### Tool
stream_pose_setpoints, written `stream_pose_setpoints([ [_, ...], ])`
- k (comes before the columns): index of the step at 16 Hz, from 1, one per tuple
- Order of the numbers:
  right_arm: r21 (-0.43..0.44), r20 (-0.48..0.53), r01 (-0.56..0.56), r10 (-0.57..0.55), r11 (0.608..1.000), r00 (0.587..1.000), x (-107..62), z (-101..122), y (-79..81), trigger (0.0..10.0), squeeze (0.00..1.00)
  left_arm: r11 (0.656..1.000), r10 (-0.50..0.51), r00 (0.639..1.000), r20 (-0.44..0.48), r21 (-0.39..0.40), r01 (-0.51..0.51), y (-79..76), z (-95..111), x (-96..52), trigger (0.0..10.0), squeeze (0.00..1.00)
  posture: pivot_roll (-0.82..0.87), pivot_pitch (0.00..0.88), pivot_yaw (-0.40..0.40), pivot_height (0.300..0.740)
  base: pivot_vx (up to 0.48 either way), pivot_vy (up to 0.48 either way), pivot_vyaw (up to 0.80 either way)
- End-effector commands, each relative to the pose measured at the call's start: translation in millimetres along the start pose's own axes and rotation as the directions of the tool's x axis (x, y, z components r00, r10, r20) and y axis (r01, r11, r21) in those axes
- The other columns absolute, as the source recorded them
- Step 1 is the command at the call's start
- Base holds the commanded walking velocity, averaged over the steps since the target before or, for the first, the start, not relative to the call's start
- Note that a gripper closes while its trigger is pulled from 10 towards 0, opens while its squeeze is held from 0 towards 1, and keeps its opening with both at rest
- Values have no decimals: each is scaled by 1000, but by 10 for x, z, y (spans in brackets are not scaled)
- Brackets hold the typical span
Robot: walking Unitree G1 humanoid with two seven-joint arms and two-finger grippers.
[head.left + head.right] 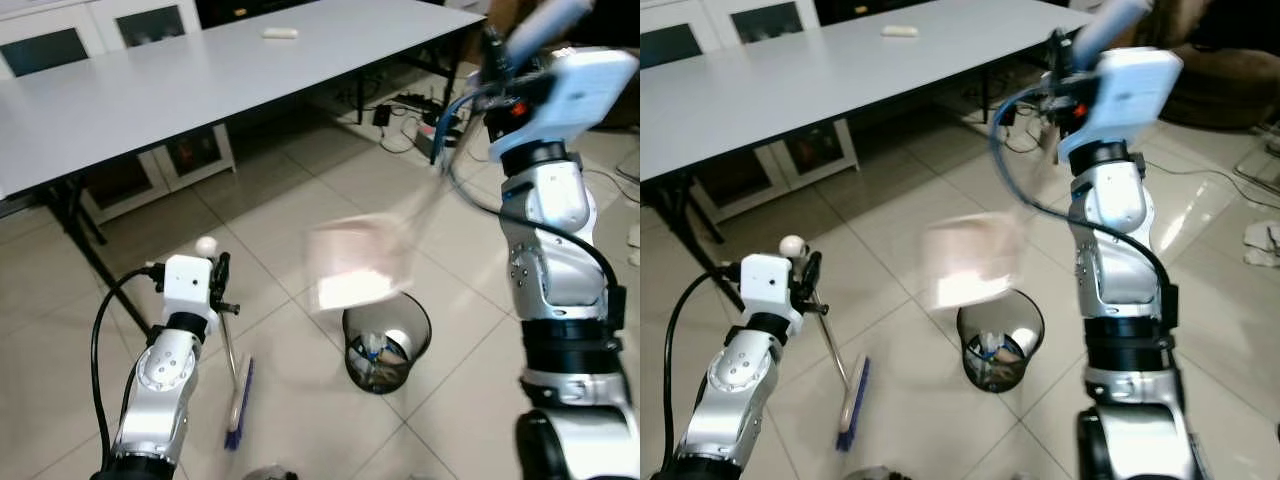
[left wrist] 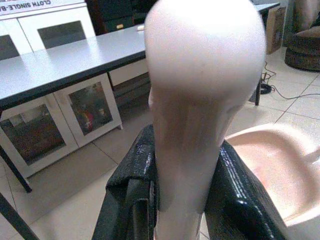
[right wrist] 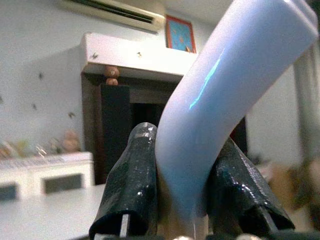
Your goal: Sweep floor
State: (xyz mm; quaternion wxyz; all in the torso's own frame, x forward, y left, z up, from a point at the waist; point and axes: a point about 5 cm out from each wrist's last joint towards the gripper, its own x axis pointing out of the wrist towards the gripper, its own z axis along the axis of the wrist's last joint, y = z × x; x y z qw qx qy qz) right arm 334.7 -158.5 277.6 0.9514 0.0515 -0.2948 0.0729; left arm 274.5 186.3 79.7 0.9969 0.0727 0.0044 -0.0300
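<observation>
Left wrist view puts the jaws first: the two black fingers point(image 2: 135, 185) of the left gripper point(image 1: 221, 283) are pressed on both sides of the pale broom handle point(image 2: 192, 150), just under its round knob. From the head camera, this broom point(image 1: 236, 395) leans down to the tiled floor point(image 1: 300, 215), and its blue bristle head touches the tiles close beside the black mesh bin point(image 1: 386, 347).

The right gripper point(image 3: 182, 195) pinches in the same way the curved pale handle point(image 3: 220, 95) of the dustpan point(image 1: 358, 262), high at the level of the robot's shoulder. The pan itself hangs blurred over the bin, between the bin and the grey table point(image 1: 150, 90).

I judge both tools light and stiff, of smooth plastic, so they may turn or slip inside the fingers. The long handles give much leverage; a hold lower on the broom would steer the bristles better.

For room, the tiles between the table edge and the bin are open. The table leg point(image 1: 85, 245) stands near the left arm, and cables point(image 1: 420, 115) lie under the far corner of the table. The bin seems light and easy to tip with a wide stroke.
</observation>
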Motion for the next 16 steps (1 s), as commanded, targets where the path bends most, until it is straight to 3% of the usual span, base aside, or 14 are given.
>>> stream_pose_setpoints([
  [1, 91, 84, -19, 11, 996, 996, 59, 192, 75, 10000, 0, 998, 40, 998, 38, 43, -42, 116, 95, 34, 10000, 0, -34, 26, 79, 740, 0, 0, 531],
  [6, 19, -30, -70, 70, 997, 997, -138, -107, 277, 10000, 0, 987, 124, 992, 36, 101, -127, 258, 107, 47, 10000, 0, -20, 25, 81, 740, 0, 0, 800],
  [11, -33, -132, 28, -32, 999, 991, -405, -468, 173, 10000, 0, 982, 136, 991, 10, 131, -136, 324, 85, 4, 10000, 0, -1, 19, 70, 740, 0, 0, 800],
  [16, -95, -277, 127, -149, 987, 949, -813, -908, 21, 10000, 0, 994, 26, 1000, 7, 107, -27, 3, 63, 97, 10000, 0, -6, 1, 73, 740, 0, 0, 800],
])
